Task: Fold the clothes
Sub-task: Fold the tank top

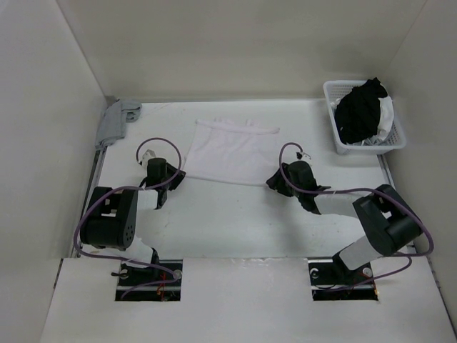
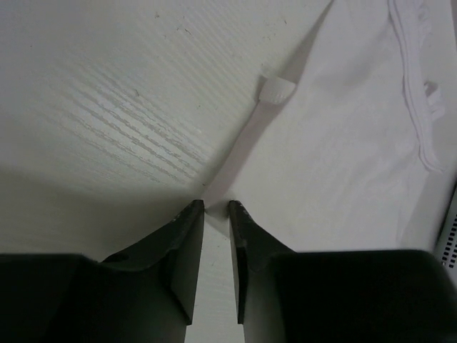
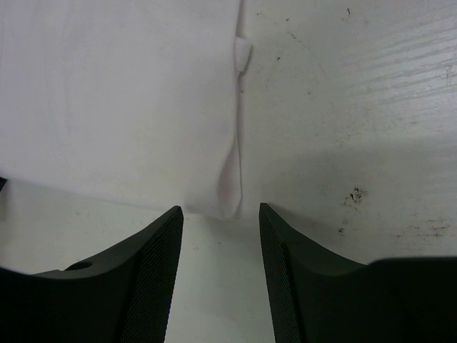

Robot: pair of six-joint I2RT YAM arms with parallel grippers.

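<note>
clothes point(image 1: 230, 151) flat on worktop point(image 1: 235, 221), upper middle | left jaws nearly together at lower-left corner, pinch cannot tell | right jaws spread, lower-right corner just ahead

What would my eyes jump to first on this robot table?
Probably the white garment, spread flat in the middle of the table. The left hand and the right hand are each at one of its near corners. Next comes the white basket at the far right, stuffed with black clothes.
</note>
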